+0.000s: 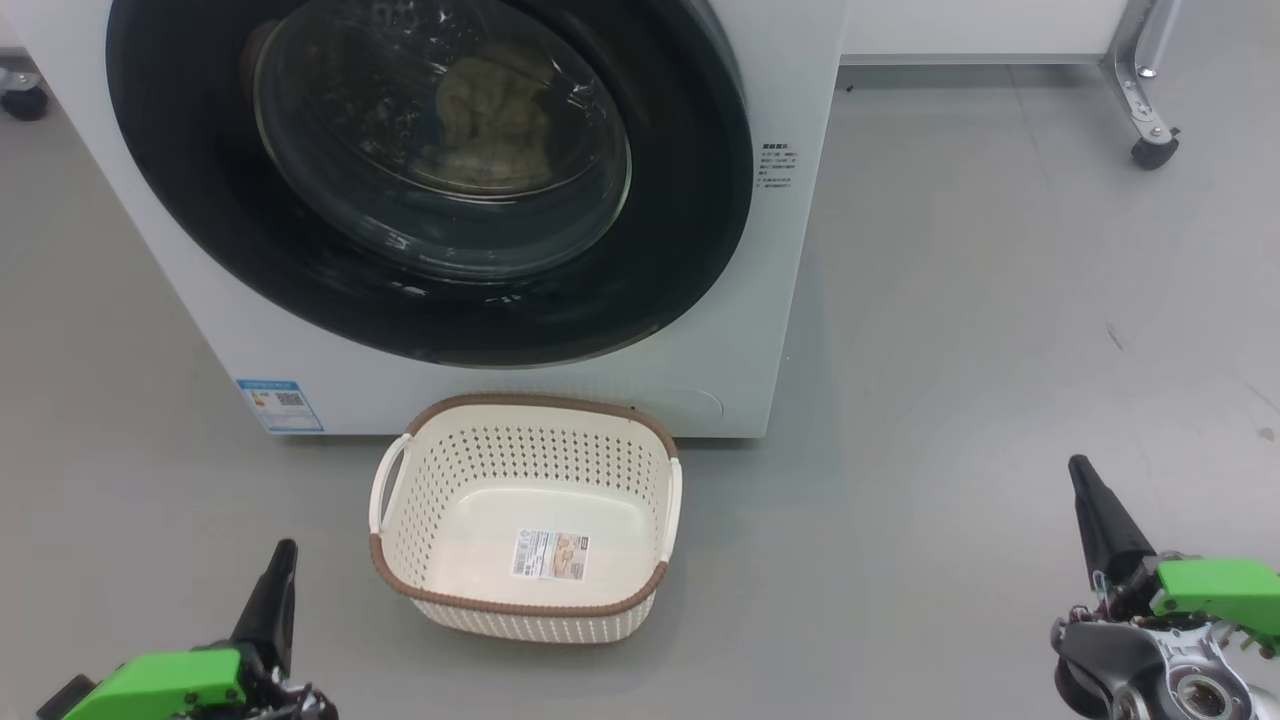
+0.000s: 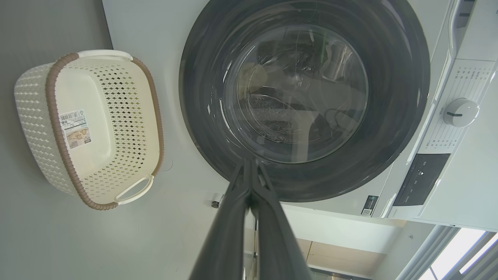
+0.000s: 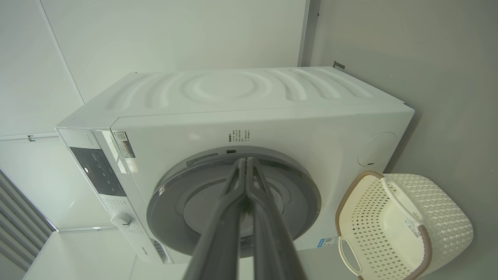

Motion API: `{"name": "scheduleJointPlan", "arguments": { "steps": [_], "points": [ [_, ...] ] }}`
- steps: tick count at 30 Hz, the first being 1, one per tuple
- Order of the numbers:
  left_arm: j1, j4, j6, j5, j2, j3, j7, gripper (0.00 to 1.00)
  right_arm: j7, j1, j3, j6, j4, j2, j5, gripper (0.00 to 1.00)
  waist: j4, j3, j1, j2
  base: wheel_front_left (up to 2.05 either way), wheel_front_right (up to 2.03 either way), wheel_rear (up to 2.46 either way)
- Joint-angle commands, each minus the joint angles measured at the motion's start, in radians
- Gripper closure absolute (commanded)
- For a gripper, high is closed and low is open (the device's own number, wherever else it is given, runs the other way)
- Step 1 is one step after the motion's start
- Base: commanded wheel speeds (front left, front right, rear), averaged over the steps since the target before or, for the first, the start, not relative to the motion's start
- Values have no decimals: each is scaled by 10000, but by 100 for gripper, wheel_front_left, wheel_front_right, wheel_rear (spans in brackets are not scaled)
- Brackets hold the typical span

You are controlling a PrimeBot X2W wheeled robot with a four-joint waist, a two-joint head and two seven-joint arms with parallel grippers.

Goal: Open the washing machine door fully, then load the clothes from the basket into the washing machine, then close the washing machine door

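Grippers first: my left gripper [image 1: 284, 552] sits at the lower left of the head view, its two dark fingers pressed together to a single point and clasping nothing; the left wrist view agrees, the fingers meeting tip to tip with the machine beyond them; my right gripper [image 1: 1082, 480] stands at the lower right, likewise pinched together and holding nothing, well apart from everything else on the grey floor [image 1: 950, 400]. Ahead of me the washing machine [image 1: 790, 250] stands white and square; the washing machine door [image 1: 690, 230] lies flat against its front, glossy black ring all round, and from the right wrist view I see no gap at its edge; through the glass window [image 1: 440, 140] I make out the clothes [image 1: 495, 115] as a pale yellowish heap inside the drum, too dim behind the reflections to read any print. The basket [image 1: 520, 402] rests upright on the floor just before the machine's base, below the door; its cream floor lies bare with the sticker [image 1: 550, 553] in plain sight; the left gripper is the nearer of the two to it, though not touching. A blue label [image 1: 280, 404] marks the machine's lower front corner on my left; a white knob [image 2: 460, 112] sits on its control panel; a caster [image 1: 1153, 152] shows at the upper right.
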Motion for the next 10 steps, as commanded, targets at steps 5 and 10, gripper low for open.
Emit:
{"name": "scheduleJointPlan", "arguments": {
  "steps": [5, 10],
  "points": [
    [-511, -362, -73, 14, 93, 399, 91, 100, 58, -624, 200, -9, -304, -222, 66, 100, 0, 0, 0, 0, 0, 0, 0],
    [-512, -362, -73, 16, 92, 401, 92, 100, 59, -624, 199, -9, -304, -221, 65, 100, 0, 0, 0, 0, 0, 0, 0]
  ]
}}
